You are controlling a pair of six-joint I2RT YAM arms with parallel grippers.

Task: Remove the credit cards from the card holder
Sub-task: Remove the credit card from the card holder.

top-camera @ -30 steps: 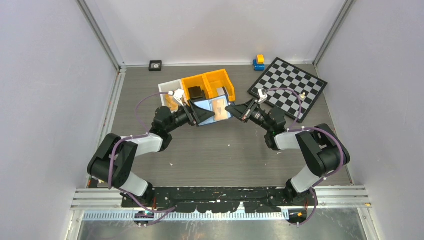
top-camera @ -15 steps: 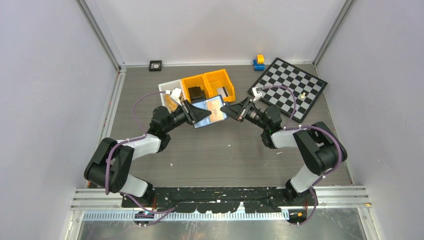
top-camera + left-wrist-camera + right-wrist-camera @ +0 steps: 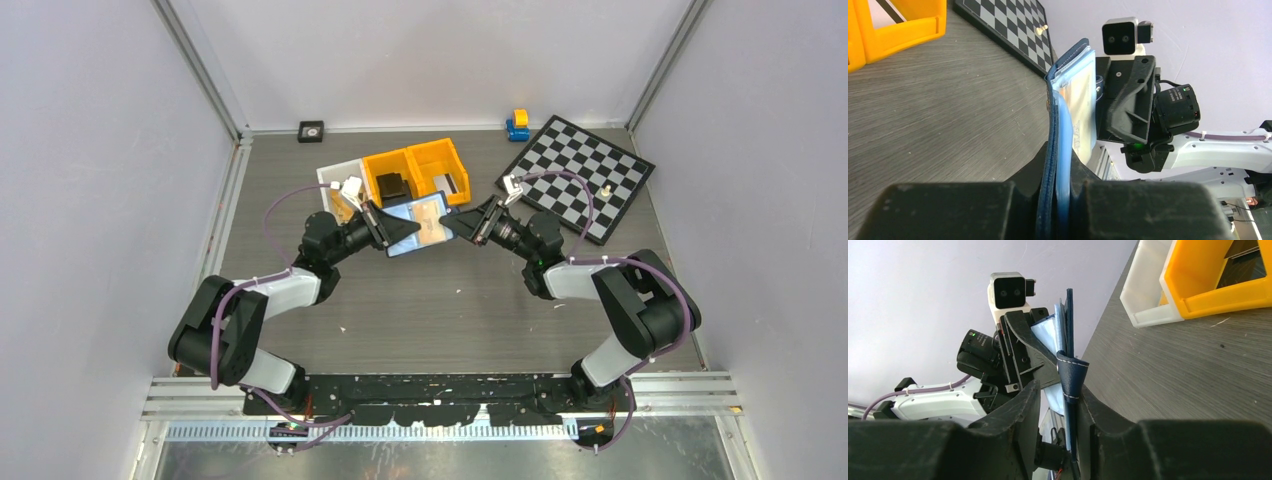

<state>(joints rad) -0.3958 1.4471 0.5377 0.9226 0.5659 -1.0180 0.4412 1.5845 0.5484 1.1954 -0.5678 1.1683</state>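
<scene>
Top external: orange bins (image 3: 415, 168) just behind card holder (image 3: 424, 224).

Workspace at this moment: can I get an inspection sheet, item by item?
Surface: grey wood-grain table, a few small specks.
Job's things: card holder held open in the air between the arms; a tan card sits in its pocket.
Clutter: orange bins, white bin, chessboard, blue-and-yellow toy, black square at the far edge.
Grippers: left pincer clamped on the holder's edge; right pincer with jaws apart around the opposite edge.
Cables: purple cables loop off each arm, clear of the holder.
Surroundings: pale walls, metal frame rails.
</scene>
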